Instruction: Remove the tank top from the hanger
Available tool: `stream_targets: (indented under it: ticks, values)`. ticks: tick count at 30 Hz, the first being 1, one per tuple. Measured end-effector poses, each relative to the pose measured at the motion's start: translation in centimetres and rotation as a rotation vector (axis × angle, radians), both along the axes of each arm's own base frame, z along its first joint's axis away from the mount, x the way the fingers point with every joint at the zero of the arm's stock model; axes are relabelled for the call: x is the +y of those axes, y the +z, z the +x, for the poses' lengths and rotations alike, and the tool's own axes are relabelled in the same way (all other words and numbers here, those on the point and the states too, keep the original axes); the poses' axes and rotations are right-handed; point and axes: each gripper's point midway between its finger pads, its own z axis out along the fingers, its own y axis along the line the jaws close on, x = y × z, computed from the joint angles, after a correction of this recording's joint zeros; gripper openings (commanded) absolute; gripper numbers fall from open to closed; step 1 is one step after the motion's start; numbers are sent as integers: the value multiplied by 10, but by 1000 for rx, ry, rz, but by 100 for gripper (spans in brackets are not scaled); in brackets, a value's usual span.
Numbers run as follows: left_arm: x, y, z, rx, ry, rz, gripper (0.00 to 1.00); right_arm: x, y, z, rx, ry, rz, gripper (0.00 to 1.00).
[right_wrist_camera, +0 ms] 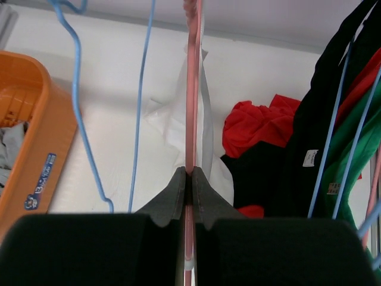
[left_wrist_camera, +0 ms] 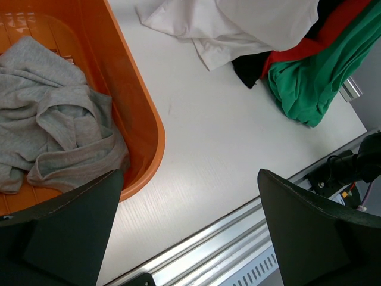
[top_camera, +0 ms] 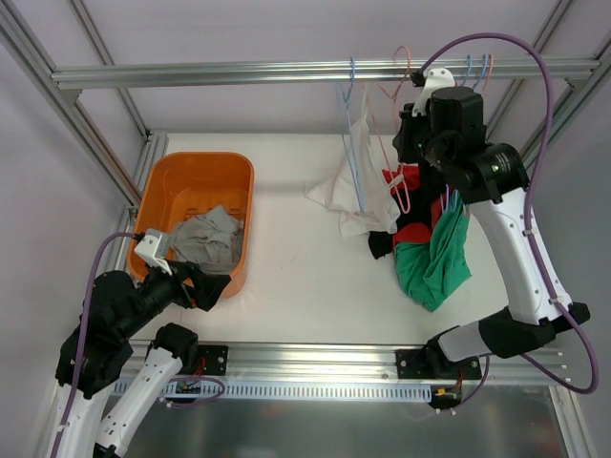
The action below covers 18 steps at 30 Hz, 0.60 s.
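A pink hanger (top_camera: pixel 393 143) (right_wrist_camera: pixel 191 89) hangs from the top rail (top_camera: pixel 239 72). My right gripper (top_camera: pixel 409 138) (right_wrist_camera: pixel 190 174) is shut on its thin wire, which runs straight up between the pads. Red cloth lies behind the hanger, its far side hidden by black cloth. My left gripper (top_camera: pixel 212 286) (left_wrist_camera: pixel 189 179) stands wide open low at the near left, beside the orange basket, with nothing between its fingers.
The orange basket (top_camera: pixel 181 172) (left_wrist_camera: pixel 143 113) holds a grey garment (top_camera: pixel 205 239) (left_wrist_camera: pixel 53 119). A white garment (top_camera: pixel 344 196) (right_wrist_camera: pixel 199 113) hangs on the pink hanger, beside an empty blue one (top_camera: pixel 353 143). Green (top_camera: pixel 434 262) and black (top_camera: pixel 382 243) clothes hang at the right with more blue hangers (right_wrist_camera: pixel 336 149).
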Motion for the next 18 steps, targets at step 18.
stream_targets:
  ticks: [18]
  values:
    - [-28, 55, -4, -59, -163, -68, 99, -34, -12, -136, -42, 117, 185, 0]
